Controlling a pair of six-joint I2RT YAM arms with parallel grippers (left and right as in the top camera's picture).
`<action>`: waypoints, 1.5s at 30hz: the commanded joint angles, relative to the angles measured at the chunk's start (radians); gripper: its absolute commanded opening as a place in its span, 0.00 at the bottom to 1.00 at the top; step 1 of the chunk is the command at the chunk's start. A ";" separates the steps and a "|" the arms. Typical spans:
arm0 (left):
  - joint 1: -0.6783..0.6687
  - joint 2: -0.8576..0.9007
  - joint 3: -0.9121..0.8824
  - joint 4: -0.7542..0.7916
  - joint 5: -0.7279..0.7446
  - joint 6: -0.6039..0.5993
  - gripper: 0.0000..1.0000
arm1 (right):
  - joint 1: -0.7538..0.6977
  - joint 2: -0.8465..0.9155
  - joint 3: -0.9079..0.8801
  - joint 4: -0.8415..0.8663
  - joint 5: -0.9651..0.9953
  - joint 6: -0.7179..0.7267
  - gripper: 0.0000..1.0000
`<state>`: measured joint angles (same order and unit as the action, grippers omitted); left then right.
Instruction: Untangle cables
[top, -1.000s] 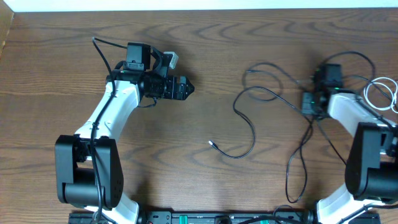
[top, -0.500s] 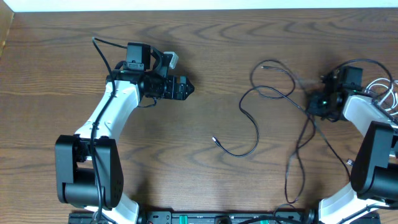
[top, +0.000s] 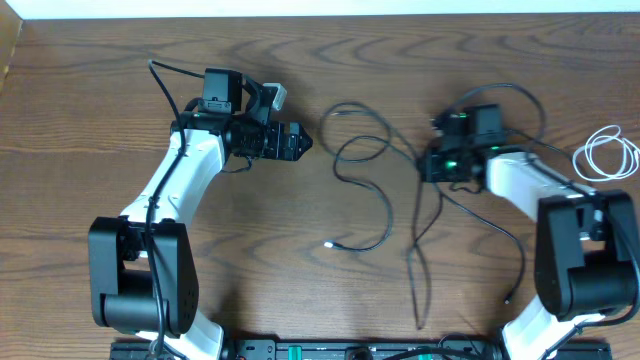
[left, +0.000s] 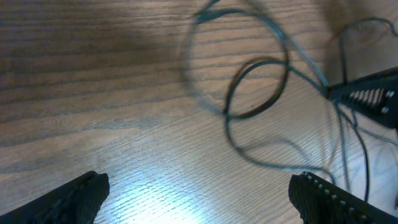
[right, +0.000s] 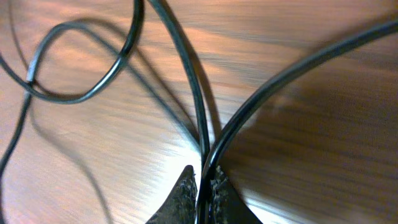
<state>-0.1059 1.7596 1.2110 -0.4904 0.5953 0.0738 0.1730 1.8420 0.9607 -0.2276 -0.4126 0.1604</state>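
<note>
right tool (top: 430, 163) shifted left toward the counter (top: 90, 110) middle, clamped tight on the black cable (right: 194, 74), its loops dragged along, white cable (top: 600, 150) coiled far right, left tool (top: 303, 142) wide apart, empty

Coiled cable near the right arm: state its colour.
The coiled cable is white; best seen overhead.

Wood-grain table (top: 80, 130), dark brown; pale strip (top: 300, 8) along far edge, perhaps wall.
</note>
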 joint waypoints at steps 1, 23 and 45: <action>0.002 -0.014 -0.011 0.000 -0.010 -0.009 0.98 | 0.093 0.011 -0.008 0.025 0.009 0.026 0.06; 0.002 -0.014 -0.011 0.002 -0.010 -0.009 0.98 | 0.099 -0.039 0.037 -0.029 0.037 0.026 0.68; 0.002 -0.014 -0.011 0.002 -0.009 -0.009 0.98 | 0.121 -0.039 -0.008 -0.055 0.205 0.006 0.01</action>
<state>-0.1059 1.7596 1.2110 -0.4896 0.5953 0.0738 0.3141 1.8191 0.9619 -0.2867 -0.2287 0.1822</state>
